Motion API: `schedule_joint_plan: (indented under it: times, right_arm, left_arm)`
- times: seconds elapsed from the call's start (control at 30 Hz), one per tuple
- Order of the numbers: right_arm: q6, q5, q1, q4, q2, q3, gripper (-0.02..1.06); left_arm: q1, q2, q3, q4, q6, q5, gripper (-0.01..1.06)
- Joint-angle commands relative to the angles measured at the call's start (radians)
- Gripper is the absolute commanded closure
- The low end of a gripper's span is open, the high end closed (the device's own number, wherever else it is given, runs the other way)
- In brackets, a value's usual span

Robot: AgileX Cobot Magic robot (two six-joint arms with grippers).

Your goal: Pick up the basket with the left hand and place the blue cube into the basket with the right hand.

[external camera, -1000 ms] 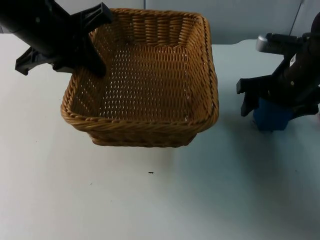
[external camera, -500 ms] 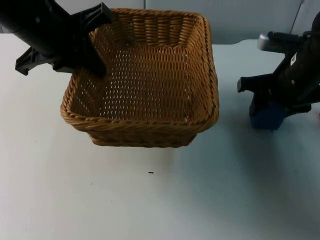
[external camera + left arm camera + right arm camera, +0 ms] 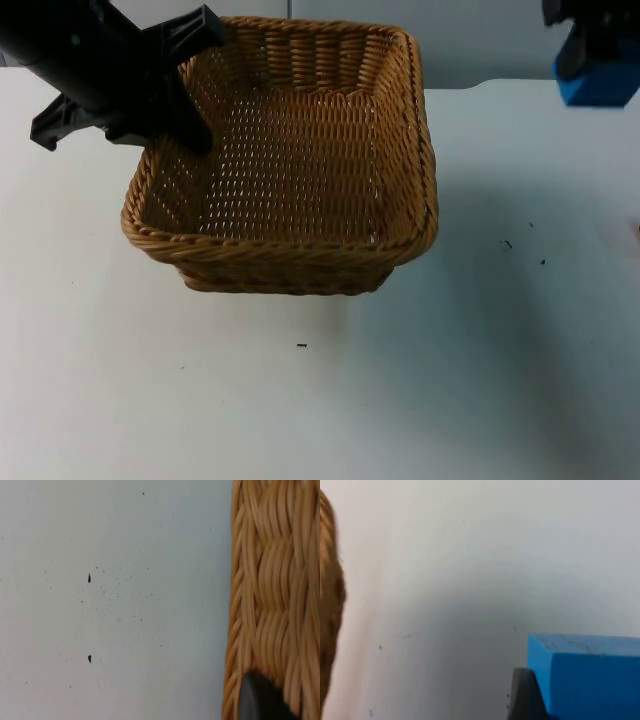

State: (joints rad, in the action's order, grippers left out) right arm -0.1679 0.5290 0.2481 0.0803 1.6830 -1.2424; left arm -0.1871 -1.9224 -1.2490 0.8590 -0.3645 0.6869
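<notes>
You have the left gripper (image 3: 165,95) clamped on the basket (image 3: 290,160) at its far-left corner, one finger inside the wall and one outside. The basket's near edge casts a shadow on the table (image 3: 320,400), so it looks lifted, though you can't be sure from this angle. In the left wrist view a fingertip (image 3: 257,700) presses against the woven rim (image 3: 270,590), with speckled table beside it.

Your right gripper (image 3: 590,30) is at the far right, well apart from the basket, holding the cube (image 3: 598,80) above the table. In the right wrist view a finger (image 3: 525,695) lies flat against the cube's side (image 3: 590,675), with the basket's edge (image 3: 330,595) off to one side.
</notes>
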Motion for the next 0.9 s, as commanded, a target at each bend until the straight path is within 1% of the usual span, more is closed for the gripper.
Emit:
schedule_joint_plan:
  times: [0.0,0.03,0.13,0.17,0.27,0.3,0.37,0.4,0.43,0.53,0.7,0.87]
  right_arm:
    - [0.027,0.005,0.031,0.004,-0.085,-0.008,1.05]
    - [0.042,0.005,0.047,0.004,-0.121,-0.008,1.05]
    - [0.045,0.005,0.110,0.013,-0.191,-0.008,1.05]
    - [0.045,0.005,0.110,0.013,-0.191,-0.008,1.05]
    - [0.045,0.005,0.198,0.020,-0.212,-0.008,1.05]
    - [0.045,0.005,0.198,0.020,-0.212,-0.008,1.05]
    - [0.045,-0.008,0.254,0.022,-0.212,-0.008,1.05]
    - [0.045,-0.032,0.291,0.026,-0.210,-0.008,1.05]
    - [0.045,-0.032,0.291,0.026,-0.210,-0.008,1.05]
    - [0.045,-0.074,0.357,0.030,-0.210,-0.008,1.05]
    - [0.045,-0.100,0.397,0.028,-0.182,-0.008,1.05]
    - [0.049,-0.120,0.400,0.027,-0.136,-0.008,1.05]
  left_arm:
    - [-0.007,0.021,-0.003,0.027,0.001,0.007,1.05]
    - [-0.007,0.021,-0.003,0.027,0.001,0.007,1.05]
    - [-0.007,0.021,-0.003,0.027,0.001,0.007,1.05]
    - [-0.007,0.021,-0.003,0.027,0.001,0.007,1.05]
    - [-0.007,0.021,-0.003,0.027,0.001,0.009,1.05]
    - [-0.007,0.021,-0.003,0.027,0.001,0.009,1.05]
    - [-0.007,0.021,-0.003,0.027,0.001,0.010,1.05]
    - [-0.007,0.021,-0.003,0.027,0.001,0.010,1.05]
    - [-0.007,0.021,-0.003,0.027,0.001,0.010,1.05]
    - [-0.007,0.021,-0.003,0.027,0.001,0.010,1.05]
    - [-0.007,0.021,-0.003,0.027,0.001,0.010,1.05]
    - [-0.007,0.021,-0.003,0.032,0.001,0.010,1.05]
